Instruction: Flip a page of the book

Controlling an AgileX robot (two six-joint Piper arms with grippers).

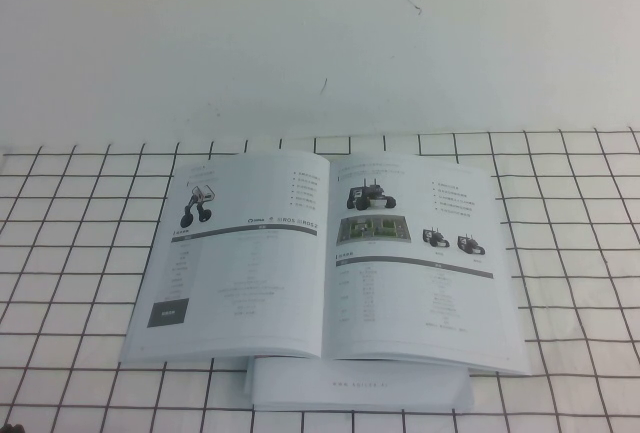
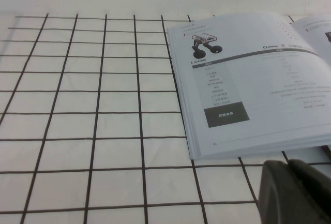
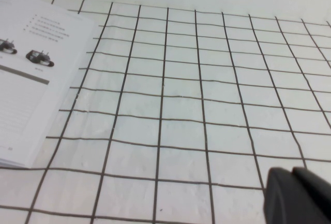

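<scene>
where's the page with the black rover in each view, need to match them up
High view: the page is the open book's right-hand leaf, lying flat.
Left wrist view: only a sliver of the page shows, past the spine.
Right wrist view: its outer part with two small vehicle photos.
Shared landmark: the black-lined grid cloth under the book.

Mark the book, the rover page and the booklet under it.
book (image 1: 245,273): high view, left-hand leaf.
page (image 1: 425,283): high view, table area of the right-hand leaf.
booklet (image 1: 360,388): high view, strip showing below the book's near edge.
</scene>
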